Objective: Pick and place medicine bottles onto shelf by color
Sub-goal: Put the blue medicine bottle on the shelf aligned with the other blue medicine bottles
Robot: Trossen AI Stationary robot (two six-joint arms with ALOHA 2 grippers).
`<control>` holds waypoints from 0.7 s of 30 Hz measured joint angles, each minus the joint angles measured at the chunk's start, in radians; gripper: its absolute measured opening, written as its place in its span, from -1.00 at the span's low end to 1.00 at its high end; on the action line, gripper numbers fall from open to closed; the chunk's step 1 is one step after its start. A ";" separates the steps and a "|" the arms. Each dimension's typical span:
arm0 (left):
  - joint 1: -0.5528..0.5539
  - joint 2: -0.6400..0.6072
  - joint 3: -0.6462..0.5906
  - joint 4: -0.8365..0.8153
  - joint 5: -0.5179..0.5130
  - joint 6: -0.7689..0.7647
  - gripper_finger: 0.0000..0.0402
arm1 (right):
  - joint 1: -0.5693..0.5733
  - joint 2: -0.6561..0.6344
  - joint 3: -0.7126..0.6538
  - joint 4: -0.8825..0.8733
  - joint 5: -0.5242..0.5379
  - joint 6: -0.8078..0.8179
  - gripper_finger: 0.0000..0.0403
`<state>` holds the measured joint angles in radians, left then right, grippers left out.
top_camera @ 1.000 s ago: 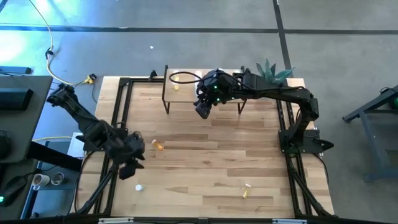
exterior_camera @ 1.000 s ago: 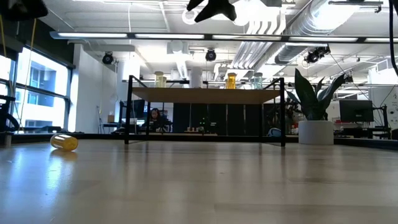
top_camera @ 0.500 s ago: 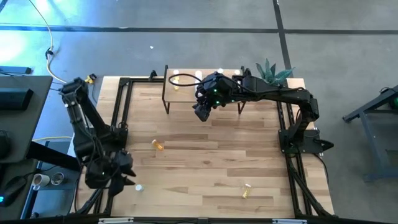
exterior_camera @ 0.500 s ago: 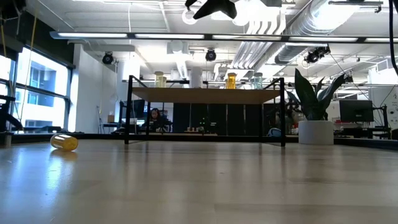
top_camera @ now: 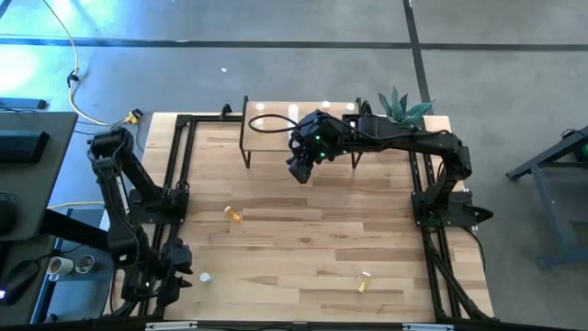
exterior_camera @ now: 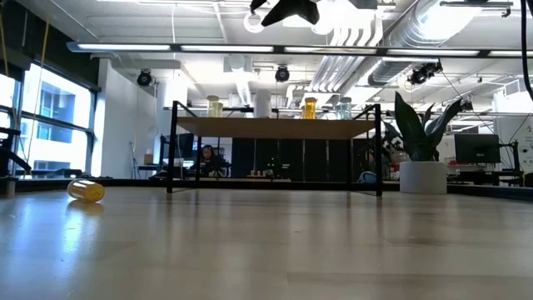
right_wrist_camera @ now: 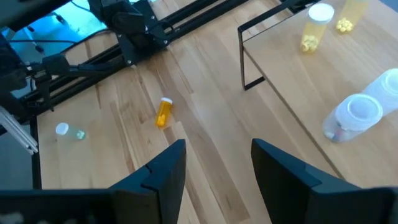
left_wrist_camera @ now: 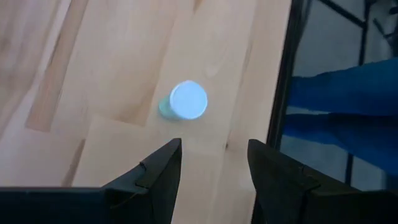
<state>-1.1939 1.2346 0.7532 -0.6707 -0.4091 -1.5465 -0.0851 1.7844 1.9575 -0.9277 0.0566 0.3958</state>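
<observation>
Near the bench's front left corner, a small pale bottle (top_camera: 204,276) with a white cap is seen standing on the wood, just beside the left hand (top_camera: 173,280), whose fingers (left_wrist_camera: 158,177) are spread and empty above it. An orange bottle (top_camera: 234,214) lies on its side left of the bench's middle, and a yellow bottle (top_camera: 365,282) lies toward the front right. Along the rear edge the shelf (top_camera: 276,138) is set, with several bottles (right_wrist_camera: 351,115) standing on its board: two yellow ones at one end and pale capped ones nearer the right hand (top_camera: 301,168). That hand is held high over the shelf's front edge, its fingers (right_wrist_camera: 163,171) spread and empty. At the rear right corner a potted plant (top_camera: 401,104) is placed beside the shelf.
</observation>
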 joint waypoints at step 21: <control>-0.006 0.325 0.000 0.160 -0.101 -0.192 -0.13 | 0.009 0.000 0.000 -0.015 0.000 -0.045 -0.14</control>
<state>-1.1995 1.5598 0.7528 -0.5108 -0.5098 -1.7386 -0.0765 1.7844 1.9572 -0.9424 0.0563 0.3504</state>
